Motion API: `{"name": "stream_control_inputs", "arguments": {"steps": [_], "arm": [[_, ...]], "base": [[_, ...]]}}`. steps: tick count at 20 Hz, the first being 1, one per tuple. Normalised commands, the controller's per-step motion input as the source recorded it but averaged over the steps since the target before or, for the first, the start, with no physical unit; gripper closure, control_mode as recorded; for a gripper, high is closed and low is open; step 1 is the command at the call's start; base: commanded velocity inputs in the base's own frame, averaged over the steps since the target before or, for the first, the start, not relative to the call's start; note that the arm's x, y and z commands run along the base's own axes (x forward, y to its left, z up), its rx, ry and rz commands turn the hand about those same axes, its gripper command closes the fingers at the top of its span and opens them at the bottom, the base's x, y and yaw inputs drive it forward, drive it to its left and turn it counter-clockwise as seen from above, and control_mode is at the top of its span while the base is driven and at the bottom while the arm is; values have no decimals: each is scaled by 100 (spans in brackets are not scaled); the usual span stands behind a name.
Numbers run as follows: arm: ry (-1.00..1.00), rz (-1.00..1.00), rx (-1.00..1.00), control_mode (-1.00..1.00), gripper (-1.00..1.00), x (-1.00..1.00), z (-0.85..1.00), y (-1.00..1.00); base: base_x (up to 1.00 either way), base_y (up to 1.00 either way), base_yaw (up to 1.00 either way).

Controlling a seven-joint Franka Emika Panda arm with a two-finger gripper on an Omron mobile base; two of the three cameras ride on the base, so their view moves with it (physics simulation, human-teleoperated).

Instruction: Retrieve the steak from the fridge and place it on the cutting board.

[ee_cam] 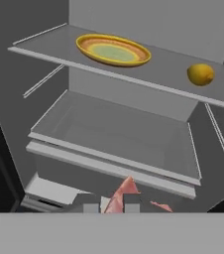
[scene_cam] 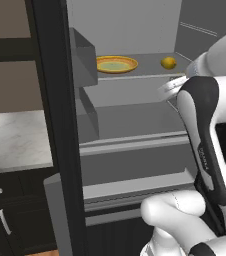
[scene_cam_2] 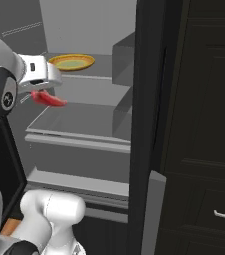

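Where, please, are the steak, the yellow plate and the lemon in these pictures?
steak (scene_cam_2: 49,98): right base view, middle of the red slab hanging under the gripper.
yellow plate (ee_cam: 113,50): hand view, its greenish centre, upper shelf.
lemon (ee_cam: 200,74): hand view, middle of the fruit, same shelf.

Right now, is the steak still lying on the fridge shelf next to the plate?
No, the steak hangs pinched in the end effector in front of the shelves, while the plate sits back on the upper shelf.
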Motion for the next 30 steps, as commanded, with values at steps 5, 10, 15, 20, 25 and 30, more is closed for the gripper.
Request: {"name": "stream_control_inputs", "arguments": {"steps": [5, 10, 15, 20, 25, 30], "arm": [[0, 0, 0, -100, 100, -62, -16, -1], [5, 0, 0, -100, 100, -52, -19, -5], [6, 0, 0, -100, 100, -39, -12, 0], [7, 0, -1, -100, 100, -25, -7, 0], [5, 0, 0, 100, 100, -18, -3, 0], [0, 0, 0, 100, 100, 0, 0, 0]], "base": [[0, 0, 0], [0, 0, 0], [0, 0, 0], [0, 0, 0], [-26, -1, 0], [-99, -11, 0]]}}
